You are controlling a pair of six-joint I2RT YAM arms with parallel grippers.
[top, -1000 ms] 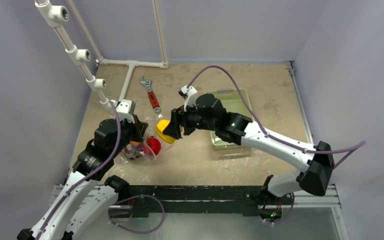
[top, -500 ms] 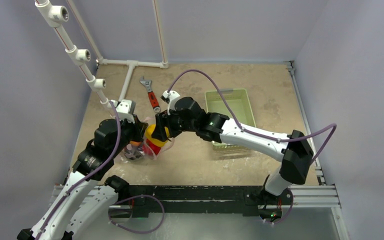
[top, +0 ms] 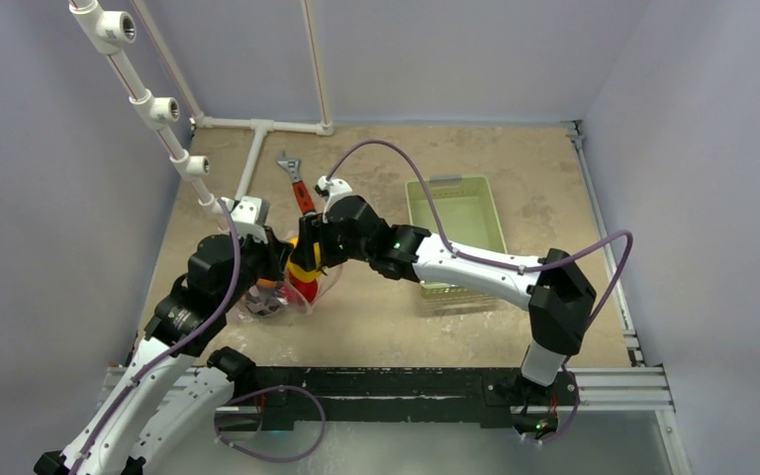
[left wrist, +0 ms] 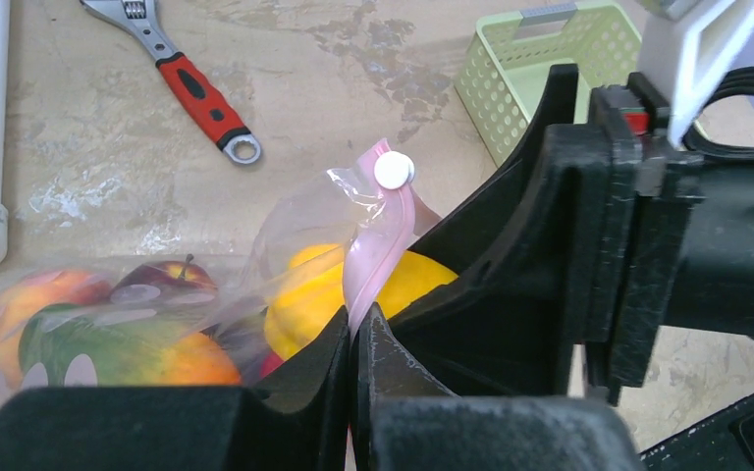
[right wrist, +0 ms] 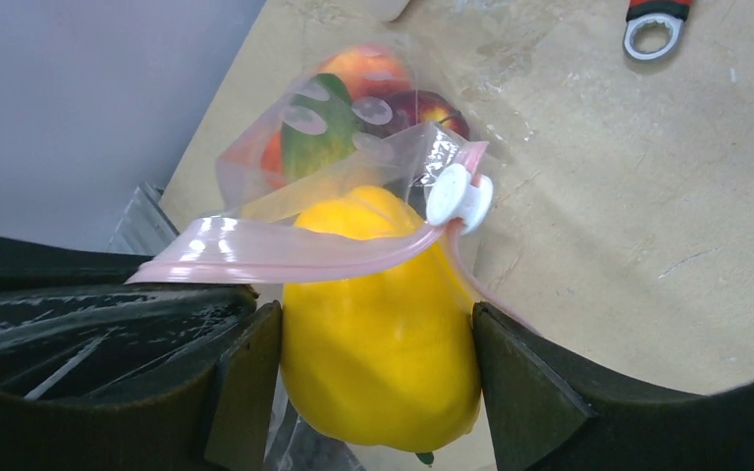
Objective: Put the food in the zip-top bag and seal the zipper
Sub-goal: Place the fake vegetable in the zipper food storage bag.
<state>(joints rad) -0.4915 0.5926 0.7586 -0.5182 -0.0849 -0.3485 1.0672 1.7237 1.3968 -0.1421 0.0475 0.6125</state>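
Note:
The clear zip-top bag (top: 275,297) lies at the left of the table, with several toy fruits (left wrist: 108,339) inside. My left gripper (left wrist: 353,329) is shut on the pink zipper strip (left wrist: 378,250) and holds the mouth up; the white slider (left wrist: 393,170) sits at the strip's end. My right gripper (right wrist: 378,339) is shut on the yellow pepper (right wrist: 383,343) and holds it at the bag's mouth, its front end under the pink strip (right wrist: 285,250). A red toy piece (top: 304,288) shows just below the pepper (top: 304,259) in the top view.
A red-handled wrench (top: 299,188) lies behind the bag. A pale green mesh basket (top: 455,223) stands at the right, under my right arm. White pipes (top: 257,129) run along the back left.
My right gripper has moved the yellow pepper a little leftward and down at the bag's mouth. The left gripper has kept its hold on the zipper strip.

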